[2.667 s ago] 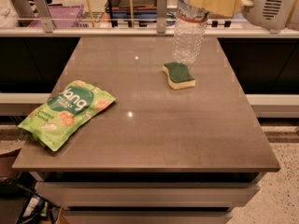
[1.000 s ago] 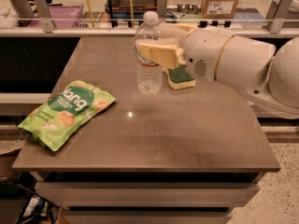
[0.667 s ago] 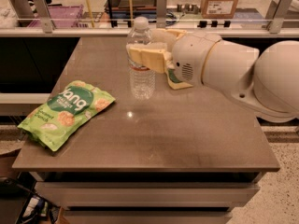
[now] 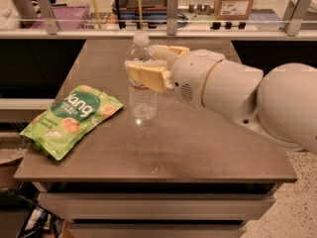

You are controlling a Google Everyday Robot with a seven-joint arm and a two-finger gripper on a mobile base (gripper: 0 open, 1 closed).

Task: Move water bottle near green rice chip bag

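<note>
We're seeing the fingers (image 4: 147,78) clenching on the water bottle (image 4: 142,102) — one tan pad is pressing across the front of its upper body, and the other is reaching round the far side just under the shoulder. The gripper (image 4: 144,62) is sitting over the left-centre of the tabletop (image 4: 198,148), taking the bottle side-on from the right. The bottle is standing upright, with its white cap poking above the fingers and its ribbed lower half showing clear below them. We're not able to tell whether its base is touching the tabletop or floating just above it; a faint reflection is showing right under it.

The green rice chip bag (image 4: 69,120) is lying flat on the left side of the tabletop, logo side up and turned diagonally, with its left end reaching the tabletop's left edge. The bottle is sitting just beside the bag's right corner — we're seeing only a narrow strip of bare surface between them, no contact.

The bulky white arm (image 4: 233,90) is running from the gripper to the right, hanging over the right half of the tabletop and leaving the view at the right edge. Behind the tabletop a rail (image 4: 172,6) with metal posts is running across, and a cardboard box (image 4: 236,3) is sitting beyond it.
</note>
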